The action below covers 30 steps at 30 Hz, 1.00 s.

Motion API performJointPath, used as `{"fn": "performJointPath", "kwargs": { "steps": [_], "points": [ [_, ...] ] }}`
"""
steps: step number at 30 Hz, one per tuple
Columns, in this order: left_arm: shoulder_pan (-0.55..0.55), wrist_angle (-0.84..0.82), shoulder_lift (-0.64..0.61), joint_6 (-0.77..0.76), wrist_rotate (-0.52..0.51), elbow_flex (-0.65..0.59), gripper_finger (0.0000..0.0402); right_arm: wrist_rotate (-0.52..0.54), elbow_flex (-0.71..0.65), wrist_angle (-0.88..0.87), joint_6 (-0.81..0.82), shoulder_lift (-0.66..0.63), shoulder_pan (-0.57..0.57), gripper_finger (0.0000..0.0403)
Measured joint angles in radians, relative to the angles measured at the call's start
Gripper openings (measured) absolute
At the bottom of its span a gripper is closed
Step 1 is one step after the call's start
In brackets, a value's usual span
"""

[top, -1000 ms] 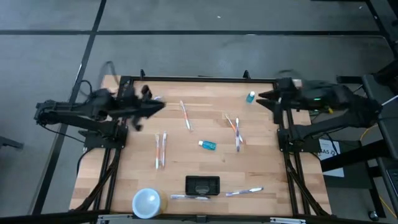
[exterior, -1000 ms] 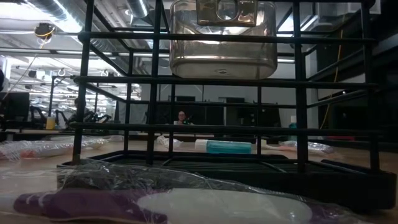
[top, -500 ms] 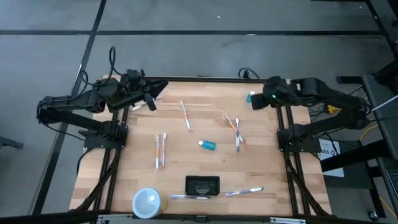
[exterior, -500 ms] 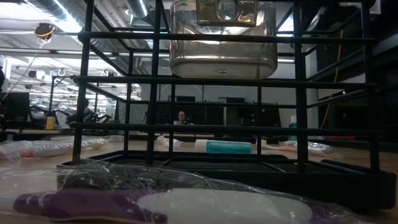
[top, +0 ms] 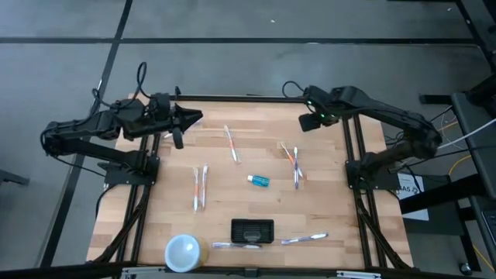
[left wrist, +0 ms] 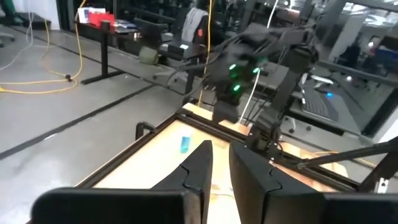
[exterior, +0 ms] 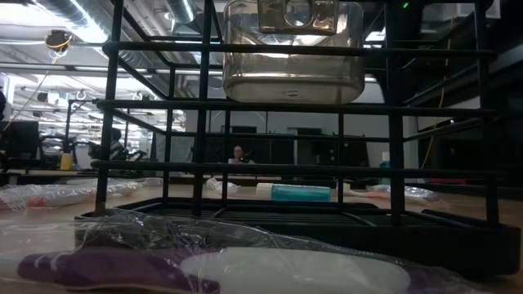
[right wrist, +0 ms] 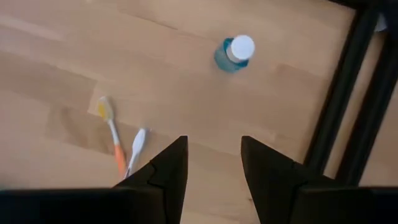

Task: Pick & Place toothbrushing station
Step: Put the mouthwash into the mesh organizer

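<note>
The toothbrushing station, a small black slotted box, stands on the wooden table near its front edge, with no gripper near it. In the low view its black bars fill the frame. My left gripper hovers over the table's far left part, shut and empty; the left wrist view shows its fingers almost together. My right gripper hovers over the far right part, open and empty. It is above a small blue bottle and two toothbrush heads.
Several wrapped toothbrushes lie on the table. A blue tube lies mid-table. A round white-topped cup stands at the front left. Black frame posts stand by the right gripper.
My right gripper has come down over the table's far right part, turned to point down, and now stands above the blue bottle. My left gripper has drawn back a little toward the far edge and tipped up.
</note>
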Motion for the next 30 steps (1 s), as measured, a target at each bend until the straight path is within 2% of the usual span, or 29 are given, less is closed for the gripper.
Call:
{"fn": "performJointPath", "kwargs": {
  "steps": [5, 16, 24, 30],
  "points": [
    [0.0, 0.001, -0.039, 0.002, 0.023, 0.0, 0.0049, -0.013, 0.0, 0.061, -0.123, 0.078, -0.058, 0.0152],
    [0.0, 0.003, -0.089, 0.002, 0.154, 0.0, 0.0065, 0.029, 0.001, 0.105, -0.577, 0.118, -0.166, 0.0185],
    [0.0, 0.061, -0.064, -0.025, 0.178, 0.0, 0.0066, -0.024, 0.001, 0.108, -0.591, 0.169, -0.257, 0.0186],
    [0.0, 0.133, -0.037, -0.061, 0.168, 0.0, 0.0066, -0.063, 0.001, 0.123, -0.679, 0.235, -0.273, 0.0192]
  ]
}}
